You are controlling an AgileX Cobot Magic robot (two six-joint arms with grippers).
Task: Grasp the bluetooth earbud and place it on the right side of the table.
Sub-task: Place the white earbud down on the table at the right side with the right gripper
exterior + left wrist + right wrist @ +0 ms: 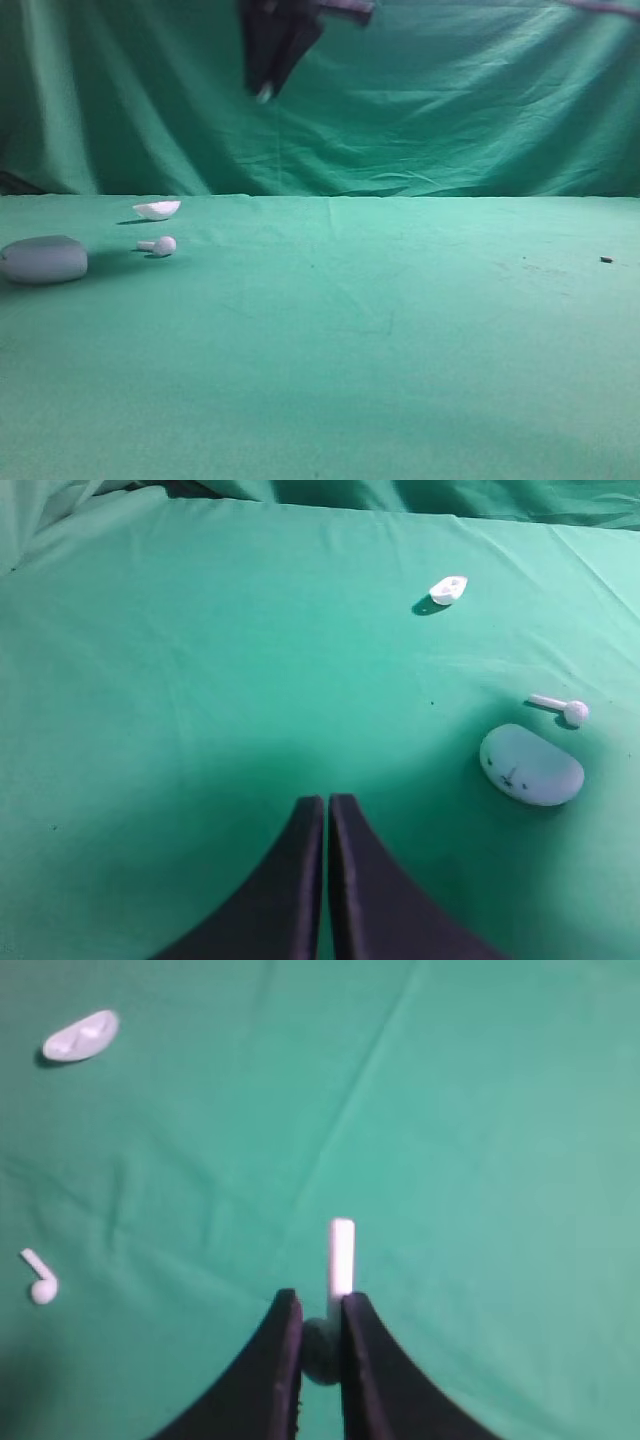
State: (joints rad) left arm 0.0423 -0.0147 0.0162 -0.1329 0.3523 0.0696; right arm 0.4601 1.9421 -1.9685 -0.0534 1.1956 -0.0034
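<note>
Right wrist view shows the right gripper (322, 1345) with its fingers clamped on the head of an earbud (341, 1257), stem sticking out past the tips, high over the green bench (480, 1110). Its twin, a second earbud (158, 245), lies far left on the bench between a white shell (157, 209) and the oval case (43, 259). Left gripper (327, 815) hangs above the cloth, its fingers pressed together and holding nothing.
</note>
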